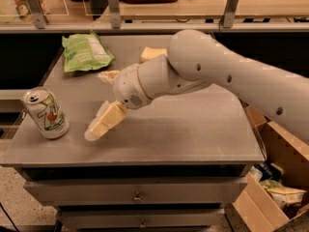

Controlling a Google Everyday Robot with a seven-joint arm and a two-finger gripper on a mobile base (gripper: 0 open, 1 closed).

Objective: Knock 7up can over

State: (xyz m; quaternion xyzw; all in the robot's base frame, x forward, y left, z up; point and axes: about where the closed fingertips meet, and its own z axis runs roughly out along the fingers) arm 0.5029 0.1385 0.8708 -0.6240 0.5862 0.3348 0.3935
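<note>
One gripper is hanging low over the counter just beside the 7up can, on the side nearer the counter's middle. Its pale tip is pointing down and toward the can, with a strip of bare surface showing between them. It is carrying nothing, and it is set wide open. Behind it, the white arm is reaching in from farther off on that same side of the can, with the wrist bending down toward the counter.

That can is standing upright near the counter's front corner, close to the side edge, its pull-tab top facing up and its green markings and red dot showing toward the camera. Beyond the can, toward the back edge and well apart from it, a green snack bag is lying flat.

As a judgement, the can is looking light, thin-walled and smooth, so a low push is likely to make it slide rather than tip. No grasp is being called for. The best contact seems to be high on the wall facing the gripper, near the rim, with a sideways nudge. Once down it may roll, and the edge is lying close.
</note>
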